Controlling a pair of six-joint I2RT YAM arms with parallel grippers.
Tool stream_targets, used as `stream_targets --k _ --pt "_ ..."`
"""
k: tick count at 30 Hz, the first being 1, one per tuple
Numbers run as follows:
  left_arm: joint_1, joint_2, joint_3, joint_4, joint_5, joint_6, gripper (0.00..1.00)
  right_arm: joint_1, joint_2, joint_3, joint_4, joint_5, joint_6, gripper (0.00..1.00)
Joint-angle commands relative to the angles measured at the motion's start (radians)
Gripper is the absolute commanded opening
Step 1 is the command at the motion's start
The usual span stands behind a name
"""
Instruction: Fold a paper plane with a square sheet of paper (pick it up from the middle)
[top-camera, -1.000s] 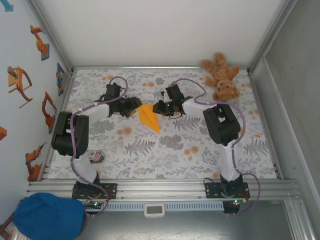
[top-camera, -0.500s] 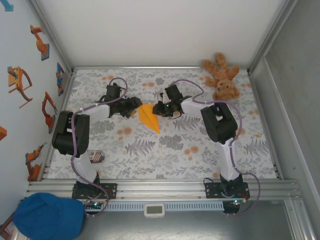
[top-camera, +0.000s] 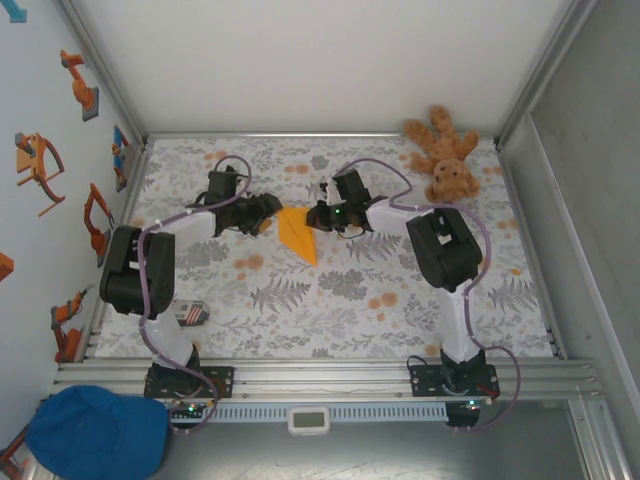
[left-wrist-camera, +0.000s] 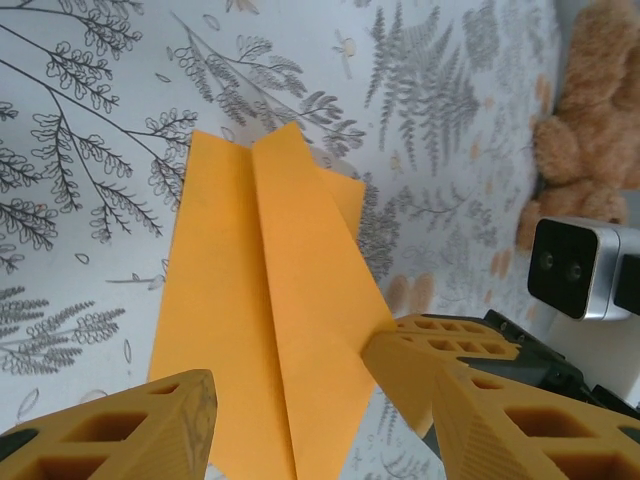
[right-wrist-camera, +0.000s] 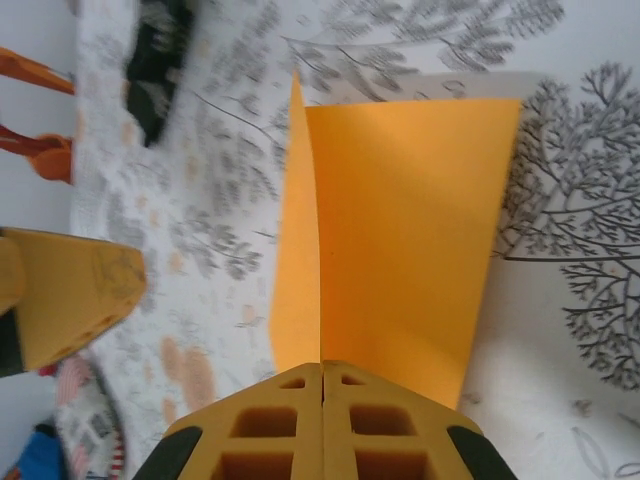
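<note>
The square sheet of paper (top-camera: 296, 233) is orange-yellow and folded into a narrow pointed dart with a centre crease. It lies on the patterned table between my two grippers. My right gripper (right-wrist-camera: 322, 392) is shut on the raised centre fold of the paper (right-wrist-camera: 400, 230), at its far end (top-camera: 313, 215). My left gripper (top-camera: 268, 212) is open, its two fingers standing either side of the paper (left-wrist-camera: 270, 290) with a wide gap (left-wrist-camera: 320, 440). In the left wrist view, the right gripper's fingertips (left-wrist-camera: 425, 350) meet the paper's edge.
A brown teddy bear (top-camera: 446, 152) lies at the far right corner of the table. A striped sock (top-camera: 190, 313) sits by the left arm's base. A blue cap (top-camera: 95, 430) rests off the table at the near left. Metal rails frame the table (top-camera: 400, 300).
My right gripper has closed onto the paper's raised fold. The left gripper has stayed open and both arms have barely shifted.
</note>
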Motion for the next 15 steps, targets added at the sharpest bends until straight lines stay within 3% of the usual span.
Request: stream_targets --k 1,5,8,15 --pt "0.006 -0.093 -0.027 0.092 0.063 -0.044 0.59 -0.033 -0.117 -0.059 0.243 -0.062 0.119 0.00" --pt "0.003 -0.135 -0.074 0.255 0.140 -0.117 0.63 -0.064 -0.166 -0.117 0.479 -0.137 0.303 0.00" --pt "-0.011 -0.148 -0.084 0.350 0.188 -0.158 0.68 -0.065 -0.199 -0.120 0.490 -0.158 0.334 0.00" --pt "-0.071 -0.142 -0.031 0.437 0.233 -0.172 0.68 -0.072 -0.239 -0.120 0.599 -0.161 0.470 0.00"
